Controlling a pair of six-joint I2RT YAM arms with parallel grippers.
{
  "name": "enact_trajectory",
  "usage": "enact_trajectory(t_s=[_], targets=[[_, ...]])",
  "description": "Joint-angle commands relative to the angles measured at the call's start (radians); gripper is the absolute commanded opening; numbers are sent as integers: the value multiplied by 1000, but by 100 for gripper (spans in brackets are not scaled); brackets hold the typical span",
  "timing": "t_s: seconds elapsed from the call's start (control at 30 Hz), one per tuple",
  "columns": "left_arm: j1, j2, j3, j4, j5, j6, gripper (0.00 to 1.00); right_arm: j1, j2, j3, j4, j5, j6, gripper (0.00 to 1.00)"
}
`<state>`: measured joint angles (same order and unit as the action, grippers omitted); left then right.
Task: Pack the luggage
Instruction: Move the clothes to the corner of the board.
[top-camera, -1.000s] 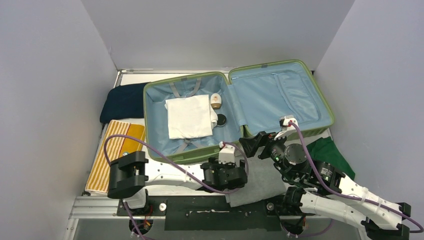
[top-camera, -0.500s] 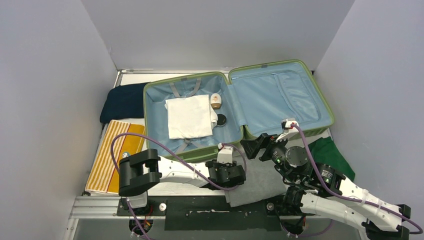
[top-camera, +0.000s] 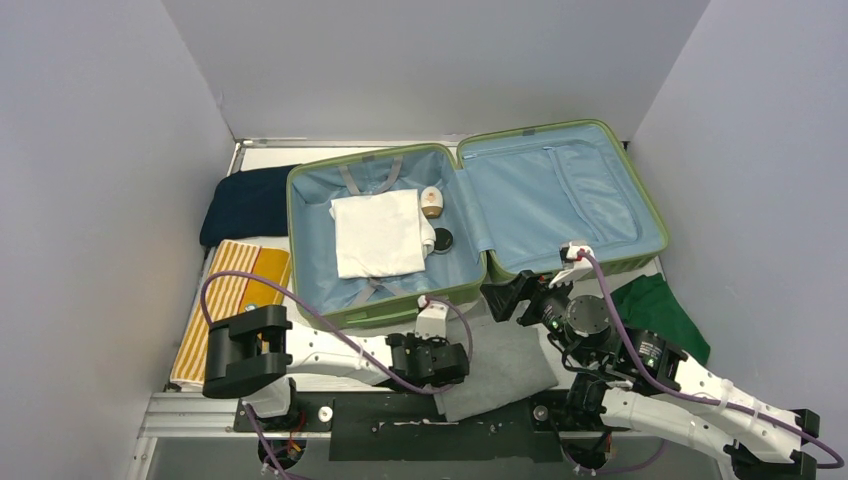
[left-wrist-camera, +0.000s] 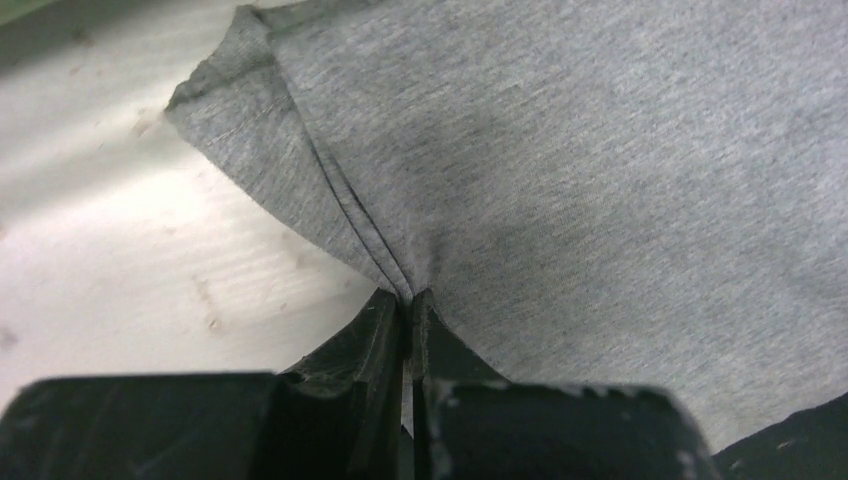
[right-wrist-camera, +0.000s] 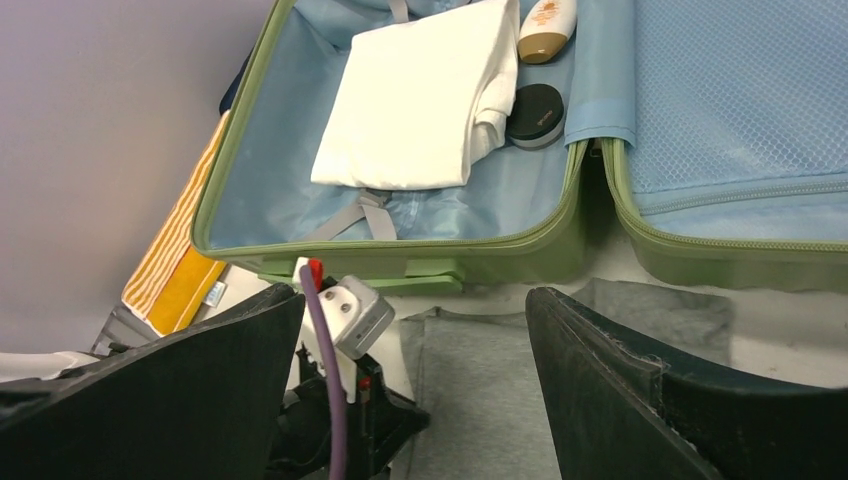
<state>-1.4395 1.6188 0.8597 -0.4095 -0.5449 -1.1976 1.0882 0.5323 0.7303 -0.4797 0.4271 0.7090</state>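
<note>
Suitcase (top-camera: 380, 312): light green, lying open at the back of the table, its left half holding a folded white cloth (top-camera: 377, 232), a small bottle (top-camera: 431, 201) and a round black tin (top-camera: 442, 239). Left gripper (left-wrist-camera: 408, 300): clenched on the edge of a grey cloth (top-camera: 510, 362) lying just in front of the suitcase. Right gripper (top-camera: 505, 297): spread wide, holding nothing, near that cloth's far edge.

luggage (top-camera: 380, 311) open, far centre | white cloth (top-camera: 378, 233) in left half | grey cloth (top-camera: 505, 365) near, between arms | left gripper (top-camera: 458, 361) at its left edge, seemingly pinching | right gripper (top-camera: 508, 290) spread, by luggage's near rim
</note>
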Motion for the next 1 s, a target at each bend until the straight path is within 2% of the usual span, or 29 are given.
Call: enact_trajectory(t_s=[0.0, 0.2, 0.23, 0.37, 0.43, 0.53, 0.7, 0.97], targets=[[-41, -66, -66, -156, 10, -12, 0, 4, -10, -14, 6, 4, 19, 83], [-62, -222, -137, -280, 6, -111, 1, 3, 1, -24, 17, 2, 18, 83], [-61, -258, -143, -289, 7, -127, 8, 3, 3, -25, 18, 1, 18, 83], [-65, -381, -171, -254, 43, -164, 61, 3, 14, -26, 30, -3, 14, 84], [-65, -405, -191, -217, 71, -183, 72, 4, 25, -23, 36, -7, 7, 84], [-65, -395, -203, -200, 126, -204, 77, 3, 40, -15, 38, -17, 1, 84], [-66, -357, -267, -108, 233, -221, 79, 4, 48, -15, 39, -28, -5, 84], [-39, -315, -314, -3, 229, -200, 80, 3, 41, -25, 43, -39, 3, 84]])
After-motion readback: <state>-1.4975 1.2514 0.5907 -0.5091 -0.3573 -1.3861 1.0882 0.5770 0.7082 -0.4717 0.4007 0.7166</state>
